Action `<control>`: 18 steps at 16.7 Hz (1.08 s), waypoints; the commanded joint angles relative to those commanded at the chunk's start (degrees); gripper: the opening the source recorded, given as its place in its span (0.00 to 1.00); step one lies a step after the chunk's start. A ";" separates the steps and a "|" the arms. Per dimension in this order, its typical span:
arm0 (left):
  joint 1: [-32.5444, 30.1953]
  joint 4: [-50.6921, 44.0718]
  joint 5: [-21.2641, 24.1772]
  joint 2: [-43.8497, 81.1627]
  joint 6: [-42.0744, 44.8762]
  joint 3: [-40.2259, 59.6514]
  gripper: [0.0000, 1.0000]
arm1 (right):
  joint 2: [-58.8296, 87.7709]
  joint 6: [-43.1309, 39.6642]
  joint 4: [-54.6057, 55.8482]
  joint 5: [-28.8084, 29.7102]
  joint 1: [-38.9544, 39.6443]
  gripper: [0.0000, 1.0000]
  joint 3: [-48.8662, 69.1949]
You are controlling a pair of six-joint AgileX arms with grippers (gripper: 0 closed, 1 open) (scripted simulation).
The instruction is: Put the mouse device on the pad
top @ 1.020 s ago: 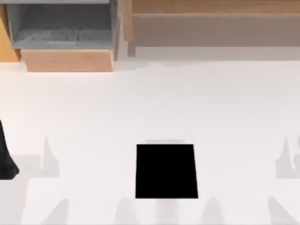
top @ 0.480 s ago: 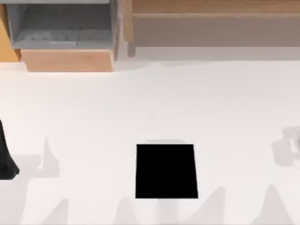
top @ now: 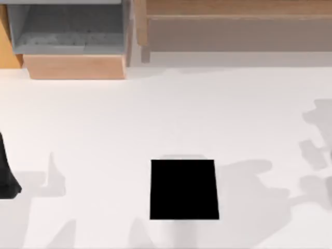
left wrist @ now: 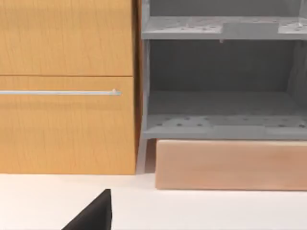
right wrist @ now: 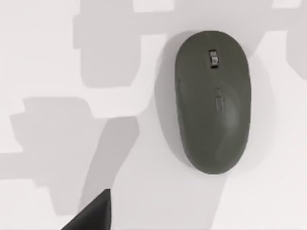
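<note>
The mouse device [right wrist: 213,101] lies flat on the white surface [right wrist: 268,201] in the right wrist view, its scroll wheel uppermost and nothing touching it. Grey shadows of the arm fall across the surface around it, and a dark tip of the right claw [right wrist: 93,213] juts in at the edge of that view; whether that claw is released or clenched cannot be told.

In the top view the pad [top: 183,189] sits flat on the surface [top: 166,114] near its front edge, about midway between left and right, with nothing lying on it. Broad shadows spread over the surface to the right of the pad.

The left arm [top: 6,174] is parked at the far left edge of the top view. A dark tip of the left claw [left wrist: 93,215] appears in the left wrist view, and its state cannot be told either. Beyond it stand a wooden cabinet [left wrist: 67,86] with a metal handle [left wrist: 60,92], a grey shelf unit [left wrist: 223,81] and a pale wooden block [left wrist: 230,164] beneath the shelves.
</note>
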 joint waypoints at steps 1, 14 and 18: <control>0.00 0.00 0.00 0.00 0.00 0.00 1.00 | 4.20 -0.97 -2.66 -0.01 -0.16 1.00 3.25; 0.00 0.00 0.00 0.00 0.00 0.00 1.00 | 21.45 -5.08 -12.86 -0.04 -0.56 1.00 17.77; 0.00 0.00 0.00 0.00 0.00 0.00 1.00 | 24.29 -4.89 -6.30 -0.04 -0.65 1.00 13.83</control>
